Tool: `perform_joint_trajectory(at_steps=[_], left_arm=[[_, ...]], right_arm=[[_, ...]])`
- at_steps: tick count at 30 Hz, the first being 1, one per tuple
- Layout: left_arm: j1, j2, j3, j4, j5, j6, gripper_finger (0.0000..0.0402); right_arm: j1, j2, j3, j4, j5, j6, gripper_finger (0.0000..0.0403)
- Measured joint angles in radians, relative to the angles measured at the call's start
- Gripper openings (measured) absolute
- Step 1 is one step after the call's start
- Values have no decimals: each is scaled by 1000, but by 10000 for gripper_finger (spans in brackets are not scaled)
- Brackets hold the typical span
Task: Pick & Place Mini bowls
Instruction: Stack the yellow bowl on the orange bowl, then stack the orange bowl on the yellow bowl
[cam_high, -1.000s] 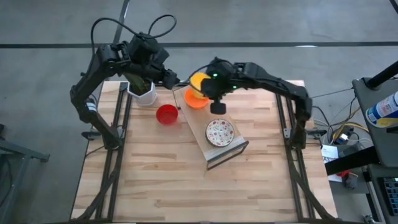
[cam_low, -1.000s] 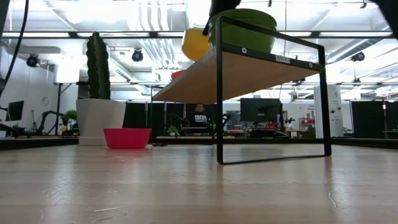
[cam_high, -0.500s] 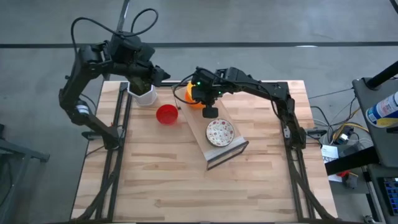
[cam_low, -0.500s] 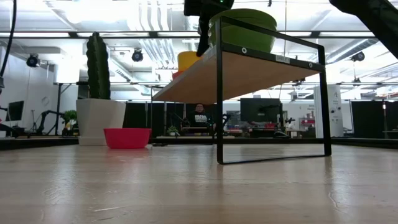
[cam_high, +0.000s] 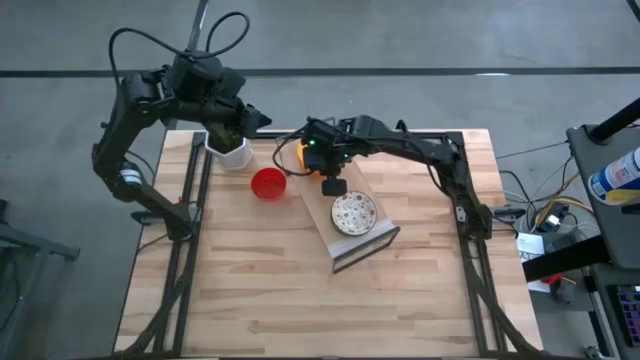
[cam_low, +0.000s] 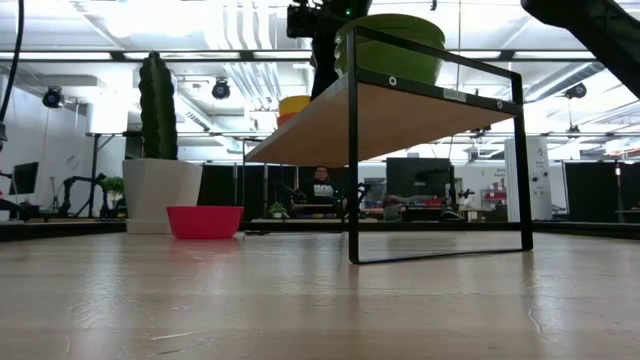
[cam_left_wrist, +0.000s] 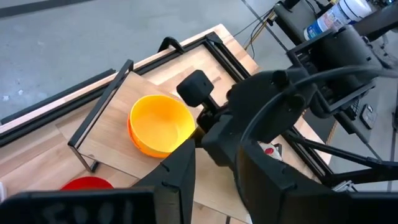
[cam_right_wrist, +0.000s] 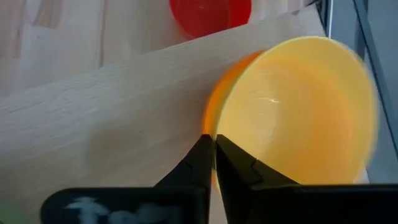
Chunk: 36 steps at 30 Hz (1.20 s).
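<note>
A yellow mini bowl (cam_right_wrist: 298, 112) sits nested in an orange one (cam_right_wrist: 211, 106) at the far left end of the raised wooden shelf (cam_high: 372, 240); the left wrist view shows both, the yellow bowl (cam_left_wrist: 158, 124) on top. My right gripper (cam_right_wrist: 213, 149) is over them (cam_high: 302, 152), shut on the yellow bowl. A white red-speckled bowl (cam_high: 353, 212) stands on the shelf's near end. The red bowl (cam_high: 268, 184) rests on the table left of the shelf. My left gripper (cam_high: 252, 120) hangs open above the cactus pot, holding nothing. My right gripper pinches the yellow bowl's rim (cam_right_wrist: 216, 134), one finger (cam_right_wrist: 239, 165) inside the bowl and the other (cam_right_wrist: 196, 162) outside. The fingers come down from above (cam_low: 325, 55). The bowl stands upright in the orange bowl (cam_low: 288, 118) on the shelf.
The white hexagonal cactus pot (cam_high: 230, 152) stands at the table's far left corner, close to the red bowl (cam_low: 204, 221). The shelf's black frame (cam_low: 354, 150) stands on the table's middle. Bare wood lies toward the near edge (cam_high: 300, 310).
My right gripper has come down and moved toward the table's left with the yellow bowl. The bowl hung tilted above the shelf a second ago; it now stands level in the orange bowl. My left arm has drawn back toward the far left corner.
</note>
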<state>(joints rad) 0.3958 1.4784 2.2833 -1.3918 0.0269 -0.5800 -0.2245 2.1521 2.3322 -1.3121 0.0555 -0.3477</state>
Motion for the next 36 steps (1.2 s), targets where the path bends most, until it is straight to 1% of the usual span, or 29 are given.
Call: perform_joint_trajectory(at_steps=[4,9,12,15,18,22,25,36], left_arm=[[0,0,0,0,0,0,110],[0,0,-1,-3,0,2,110],[0,0,-1,-5,0,9,110],[0,2,-6,-23,1,18,110],[0,2,-39,-38,0,21,110],[0,2,-117,-102,-1,21,110],[0,-5,-205,-115,-2,13,110],[-5,-94,-603,-108,-10,53,110]], right_arm=[[2,5,0,0,0,18,50],[4,3,0,6,-2,27,109],[12,-16,-1,6,-8,32,137],[23,-55,0,18,-10,38,156],[26,-83,0,21,-11,58,166],[27,-128,0,46,-11,109,171],[29,-175,2,71,-13,134,171],[28,-335,2,174,-4,192,158]])
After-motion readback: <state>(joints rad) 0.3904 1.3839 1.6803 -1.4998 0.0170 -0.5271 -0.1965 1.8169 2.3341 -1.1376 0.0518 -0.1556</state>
